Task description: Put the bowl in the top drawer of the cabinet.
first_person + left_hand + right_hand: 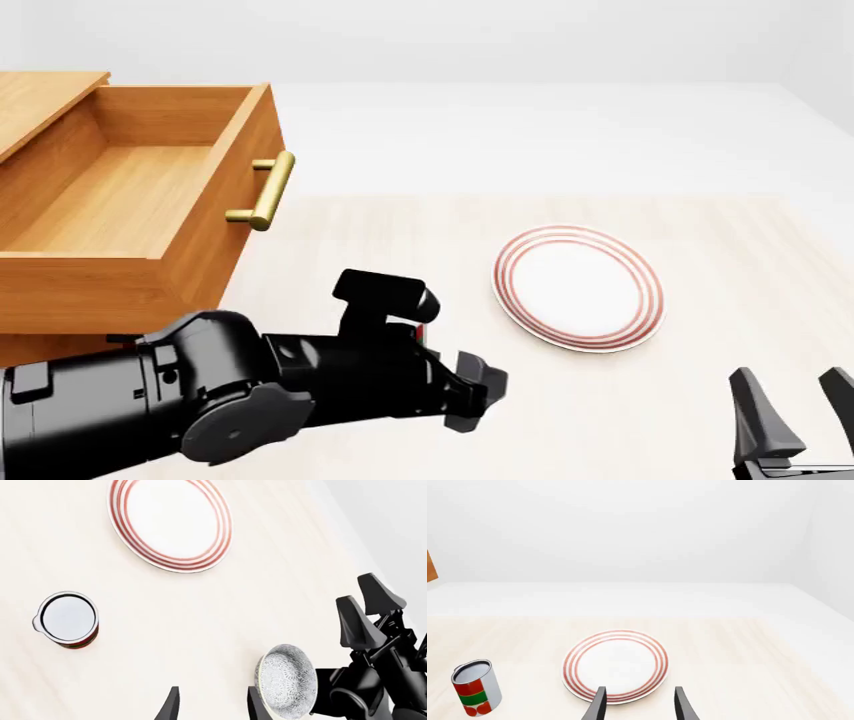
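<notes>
Nearest the camera, the left gripper hangs over the bench with its jaws spread and nothing between them, and the right gripper sits low at the near right edge, jaws likewise parted and empty. The bowl shows only in the left wrist view, resting on the bench beside the right arm, just off the left fingertips and not yet held; the front view hides it. A little farther out stands a can, then the red-ringed plate. Farthest, at the left, the cabinet has its top drawer pulled out and empty. So the opening looks done; grasping, carrying and placing the bowl remain.
</notes>
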